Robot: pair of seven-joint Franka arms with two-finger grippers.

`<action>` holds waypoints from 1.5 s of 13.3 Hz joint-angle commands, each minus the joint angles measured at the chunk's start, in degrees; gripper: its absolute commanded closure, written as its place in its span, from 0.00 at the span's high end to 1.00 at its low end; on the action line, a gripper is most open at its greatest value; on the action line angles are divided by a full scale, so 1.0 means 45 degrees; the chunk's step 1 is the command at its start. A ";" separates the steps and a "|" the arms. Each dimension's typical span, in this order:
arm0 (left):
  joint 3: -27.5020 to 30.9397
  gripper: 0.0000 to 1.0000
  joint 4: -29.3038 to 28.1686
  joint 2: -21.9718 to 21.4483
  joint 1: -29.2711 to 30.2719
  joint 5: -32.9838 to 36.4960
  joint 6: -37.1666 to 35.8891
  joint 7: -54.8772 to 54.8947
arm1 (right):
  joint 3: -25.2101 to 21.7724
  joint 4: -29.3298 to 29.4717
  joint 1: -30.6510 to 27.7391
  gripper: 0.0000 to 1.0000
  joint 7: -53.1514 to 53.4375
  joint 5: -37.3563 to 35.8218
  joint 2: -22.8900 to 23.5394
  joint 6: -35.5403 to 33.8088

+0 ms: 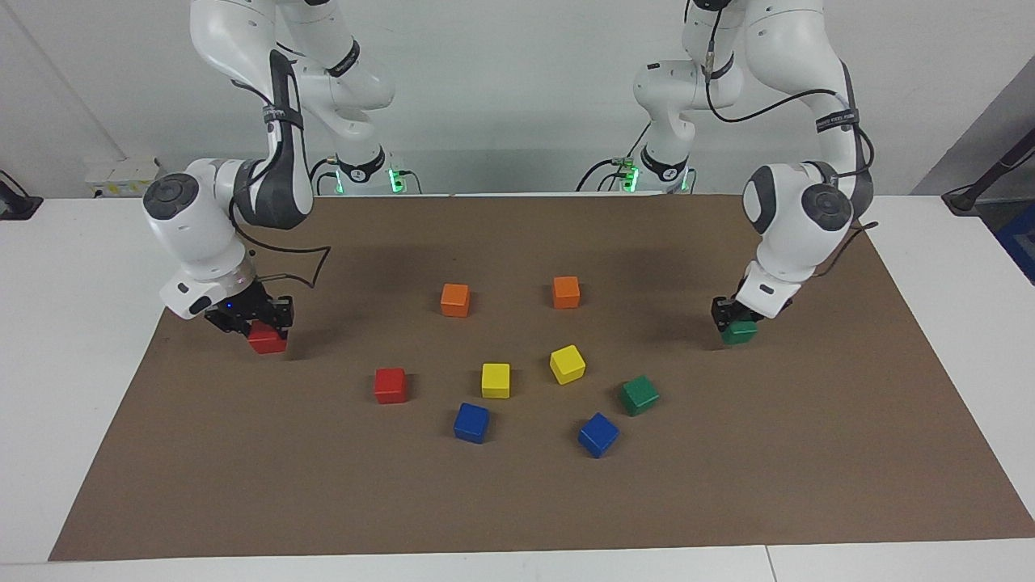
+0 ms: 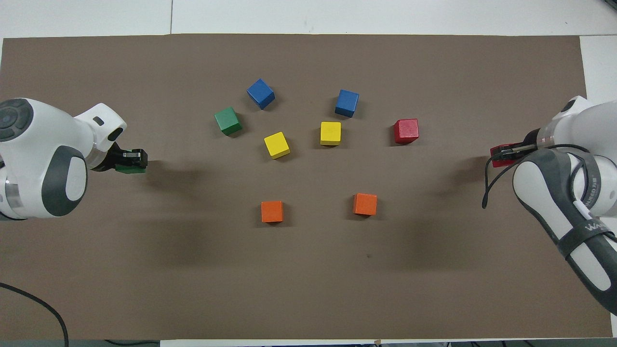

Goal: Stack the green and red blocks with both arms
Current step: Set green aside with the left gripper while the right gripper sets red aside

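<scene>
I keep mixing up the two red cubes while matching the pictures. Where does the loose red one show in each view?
Facing view: loose red cube, left of the yellow cubes.
Overhead view: same cube, right of the yellow cubes.
Shared landmark: the yellow cube beside it.

A mat lies on the table. In its middle, nearest to the robots, the near pair lies side by side. Farther out a loose row runs from the right arm's end to the left arm's: first cube, second cube, third cube, fourth cube. Farthest lies the far pair. Well apart from these, at each end, the right gripper holds the right gripper's cube and the left gripper holds the left gripper's cube; both cubes are held clear of the mat.
</scene>
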 commanded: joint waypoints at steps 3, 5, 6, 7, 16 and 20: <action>-0.0127 0.00 0.0686 0.0961 0.0416 0.0012 0.0487 0.1328 | 0.0145 -0.0077 -0.0156 0.00 -0.0334 0.0181 0.0567 0.0997; -0.0146 0.00 0.0822 0.1019 0.0788 0.0012 0.0623 0.1387 | 0.0145 -0.0077 -0.0155 0.00 -0.0295 0.0181 0.0587 0.1017; -0.0146 0.00 0.0939 0.1078 0.0789 0.0012 0.0721 0.1368 | 0.0145 -0.0116 -0.0175 0.00 -0.0295 0.0181 0.0645 0.1017; -0.0127 0.00 0.0902 0.1117 0.0808 0.0012 0.0799 0.1348 | 0.0145 -0.0116 -0.0175 0.00 -0.0295 0.0201 0.0704 0.1036; -0.0127 0.00 0.0179 0.1020 0.1023 -0.0027 0.0878 -0.0639 | 0.0164 -0.0644 -0.0292 0.00 -0.0275 0.0220 0.0782 0.1408; -0.0146 0.03 0.0159 0.1039 0.0965 -0.0027 0.0898 -0.0644 | 0.0164 -0.0469 -0.0312 1.00 -0.0216 0.0220 0.0782 0.1252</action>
